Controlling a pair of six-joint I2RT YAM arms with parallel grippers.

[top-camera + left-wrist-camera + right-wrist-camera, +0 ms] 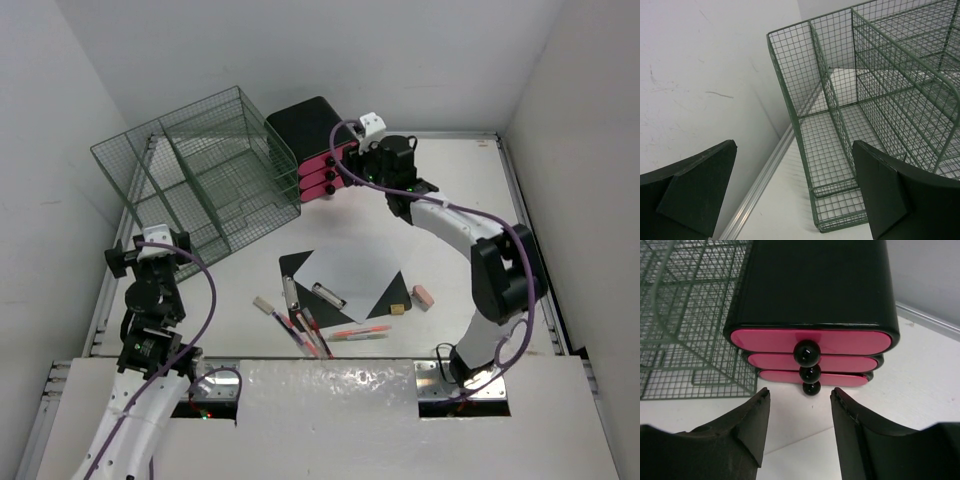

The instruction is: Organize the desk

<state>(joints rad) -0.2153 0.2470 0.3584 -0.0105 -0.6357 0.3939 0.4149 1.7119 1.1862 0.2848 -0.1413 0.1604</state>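
The white desk carries loose stationery at its near middle: a white paper sheet on a black clipboard, several pens, an orange marker, a pink eraser and a small yellow block. My right gripper is open and empty, just in front of the pink drawers; in the right wrist view its fingers flank the three black knobs without touching them. My left gripper is open and empty at the left edge, facing the green rack.
A green wire-mesh rack stands at the back left. A black box with three shut pink drawers stands beside it. A metal rail runs along the desk's left edge by the wall. A beige eraser lies by the pens.
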